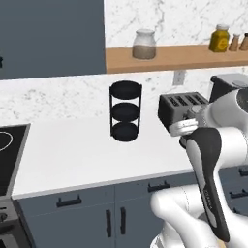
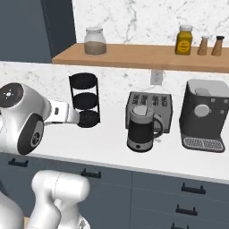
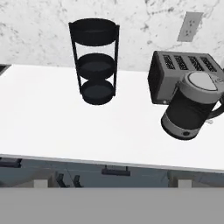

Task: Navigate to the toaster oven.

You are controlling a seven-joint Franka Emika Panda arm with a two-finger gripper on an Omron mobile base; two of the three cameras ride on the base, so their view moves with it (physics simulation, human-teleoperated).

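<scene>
Four things are seen on the white counter (image 3: 43, 113): a black tiered rack (image 3: 94, 61), a slotted toaster (image 3: 164, 78), a kettle and a coffee machine. Where the toaster oven stands cannot be told. How far the gripper (image 2: 79, 117), held near the rack, is spread cannot be told either.

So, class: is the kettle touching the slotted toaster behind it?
Cannot tell. In the right base view the kettle overlaps the toaster, hiding any gap; the hand view shows the same overlap from above.
</scene>
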